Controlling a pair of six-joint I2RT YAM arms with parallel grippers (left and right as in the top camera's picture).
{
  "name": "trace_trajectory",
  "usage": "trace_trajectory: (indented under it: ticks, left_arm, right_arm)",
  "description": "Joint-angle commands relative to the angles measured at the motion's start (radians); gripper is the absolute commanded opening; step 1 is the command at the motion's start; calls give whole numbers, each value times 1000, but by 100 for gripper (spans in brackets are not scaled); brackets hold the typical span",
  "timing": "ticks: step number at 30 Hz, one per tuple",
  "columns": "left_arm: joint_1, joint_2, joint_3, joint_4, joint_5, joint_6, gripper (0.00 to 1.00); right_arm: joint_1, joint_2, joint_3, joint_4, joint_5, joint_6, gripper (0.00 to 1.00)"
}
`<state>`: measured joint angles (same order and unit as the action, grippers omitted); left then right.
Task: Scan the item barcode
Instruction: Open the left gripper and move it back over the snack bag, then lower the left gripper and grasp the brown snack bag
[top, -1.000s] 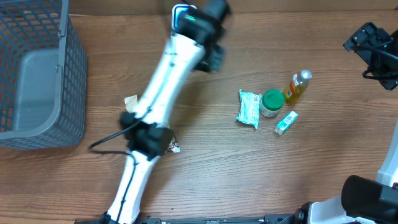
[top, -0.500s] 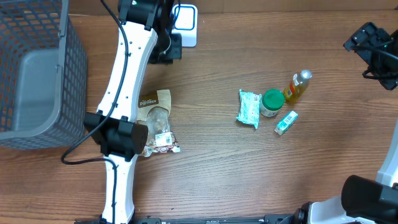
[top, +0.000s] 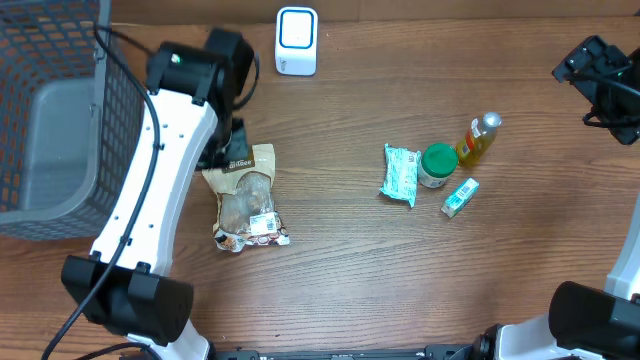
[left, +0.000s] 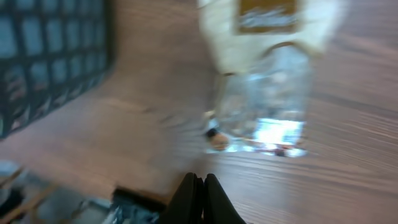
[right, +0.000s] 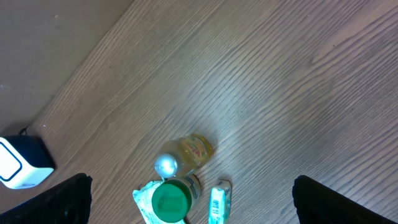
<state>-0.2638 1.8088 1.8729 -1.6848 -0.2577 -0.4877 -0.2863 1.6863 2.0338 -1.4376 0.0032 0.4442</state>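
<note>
Snack pouch (top: 247, 196): beige top, brown label, clear crinkled lower half

We count one grey mesh basket (top: 118, 130) and one white barcode scanner (top: 296, 40). We count five grocery items: one clear-fronted snack pouch (top: 248, 200), one pale green packet (top: 401, 174), one green-lidded jar (top: 437, 164), one yellow bottle (top: 478, 140) and one small green-and-white box (top: 460, 197). We see two robot arms, left arm (top: 170, 150) and right arm (top: 605, 85), and one wooden table (top: 340, 280).
</note>
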Motion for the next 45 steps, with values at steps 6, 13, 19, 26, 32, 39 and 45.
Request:
trace_trajectory:
  ticks: [6, 13, 19, 26, 32, 39, 45]
  left_arm:
    - [20, 8, -354, 170, -114, -119, 5]
    - [20, 8, -608, 354, -100, -80, 8]
    - [20, 8, -751, 554, 93, 6, 12]
    - [-3, 8, -797, 674, 428, 138, 13]
    - [-49, 8, -788, 758, 567, 197, 15]
    - [-35, 8, -592, 593, 617, 286, 14]
    - [-4, 8, -346, 413, 441, 308, 37]
  right_arm:
    - [-2, 0, -1, 2, -5, -4, 100]
    - [-2, 0, -1, 2, -5, -4, 100]
    - [-2, 0, -1, 3, -5, -4, 100]
    - [-2, 0, -1, 2, -5, -4, 100]
    - [-2, 0, -1, 2, -5, -4, 100]
    - [-2, 0, -1, 2, -5, -4, 100]
    - [-2, 0, -1, 2, -5, -4, 100]
